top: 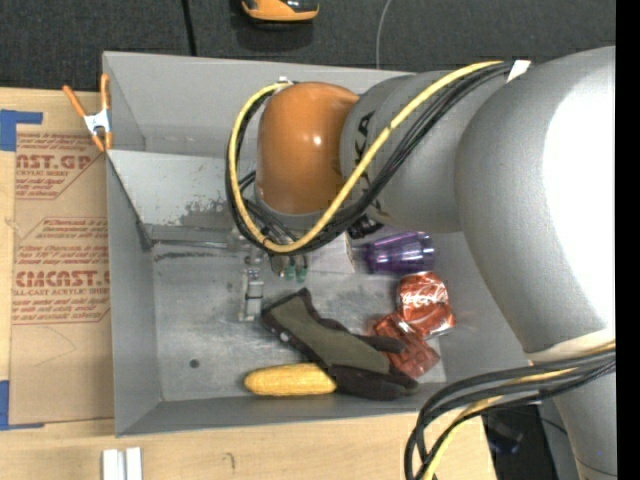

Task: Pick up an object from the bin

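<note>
- Above corn (290, 380), low over bin (135, 298) floor: gripper (251, 298); open or clenched, can't tell.
- Dark cloth (335, 346) up-right of corn, upper end just beside gripper.
- Red wrapper (422, 306), purple bottle (396, 252) further right of corn.

Crushed red wrapper (424, 304), bin's 4 o'clock: no legible script. Arm (362, 138) casing: black "KA", the rest hidden.

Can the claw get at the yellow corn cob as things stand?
Probably yes. The yellow corn cob lies uncovered on the bin floor, and the claw hangs over bare floor beside it. Only the dark strap at its right end and the near wall might crowd it.
</note>
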Available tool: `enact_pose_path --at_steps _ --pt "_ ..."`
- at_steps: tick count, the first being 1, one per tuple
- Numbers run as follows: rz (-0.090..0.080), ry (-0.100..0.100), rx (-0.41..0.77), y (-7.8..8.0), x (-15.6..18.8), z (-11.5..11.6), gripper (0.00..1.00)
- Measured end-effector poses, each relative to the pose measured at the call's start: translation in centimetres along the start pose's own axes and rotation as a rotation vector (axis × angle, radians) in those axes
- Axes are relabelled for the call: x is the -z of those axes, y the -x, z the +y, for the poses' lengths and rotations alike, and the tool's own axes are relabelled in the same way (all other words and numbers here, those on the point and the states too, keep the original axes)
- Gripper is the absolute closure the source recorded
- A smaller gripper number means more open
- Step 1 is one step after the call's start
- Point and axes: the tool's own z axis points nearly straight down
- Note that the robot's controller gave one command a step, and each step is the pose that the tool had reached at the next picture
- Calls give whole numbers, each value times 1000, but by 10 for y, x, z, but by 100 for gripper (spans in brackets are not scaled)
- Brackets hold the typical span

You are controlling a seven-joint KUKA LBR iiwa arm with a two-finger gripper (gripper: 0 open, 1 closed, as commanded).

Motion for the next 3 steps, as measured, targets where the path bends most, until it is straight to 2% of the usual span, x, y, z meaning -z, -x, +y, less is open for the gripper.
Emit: enact_pose_path --at_steps 1,2,3 --pt "-6 1 -2 1 5 -1 0" --pt "-15 2 112 -11 -22 -17 0" --pt "-6 0 322 -18 -52 -77 0"
